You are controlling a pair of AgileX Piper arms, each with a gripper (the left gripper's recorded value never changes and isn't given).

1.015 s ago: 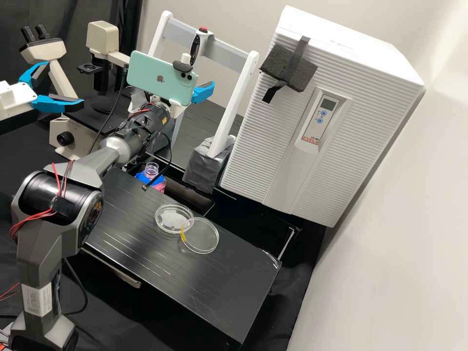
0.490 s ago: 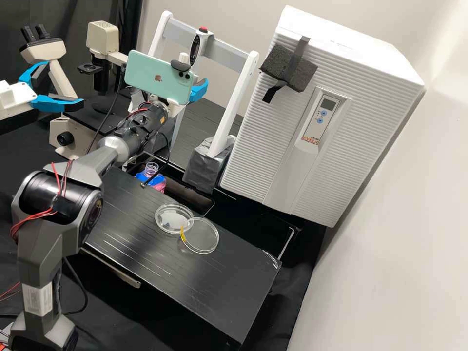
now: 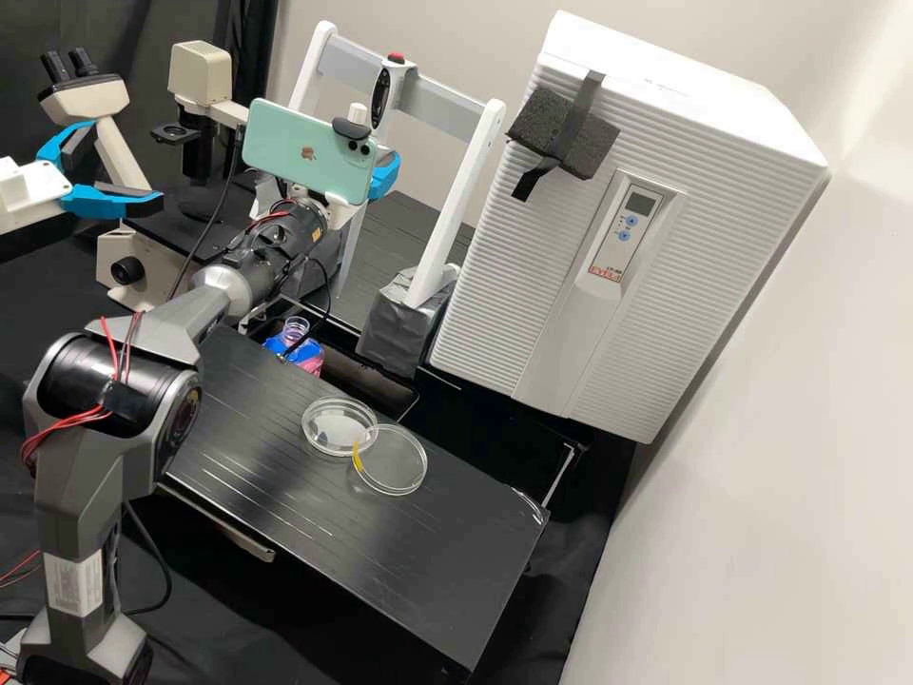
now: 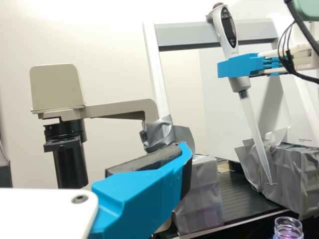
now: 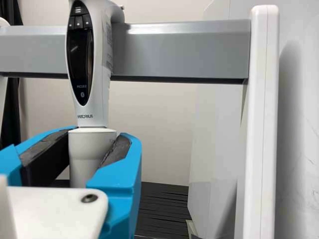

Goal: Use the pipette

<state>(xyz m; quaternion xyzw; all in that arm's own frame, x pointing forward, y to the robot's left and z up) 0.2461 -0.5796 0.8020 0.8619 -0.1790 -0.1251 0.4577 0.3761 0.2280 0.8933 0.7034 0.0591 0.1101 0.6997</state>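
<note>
The grey and white pipette [image 5: 89,74] hangs on the grey crossbar of the white stand [image 3: 447,219], its long tip pointing down [image 4: 256,144]. My right gripper [image 5: 92,149] is shut on the pipette's lower body, a blue finger pressed against each side; from the left wrist view it [image 4: 244,67] clamps just below the handle. In the high view that gripper [image 3: 376,181] sits behind a mint phone [image 3: 304,152] mounted on the arm. My left gripper [image 3: 126,163] hovers open at the far left by the microscope, one blue finger [image 4: 144,194] in its own view.
A bottle of pink liquid [image 3: 298,344] stands behind the black platform [image 3: 380,542]. Two clear petri dishes [image 3: 339,425] [image 3: 391,459] lie on it with a yellow strip on the rim of one. A white ribbed machine [image 3: 628,228] fills the right; a microscope [image 3: 124,257] stands left.
The right gripper and its phone have shifted slightly left, closer against the pipette on the stand. The left arm has stayed still.
</note>
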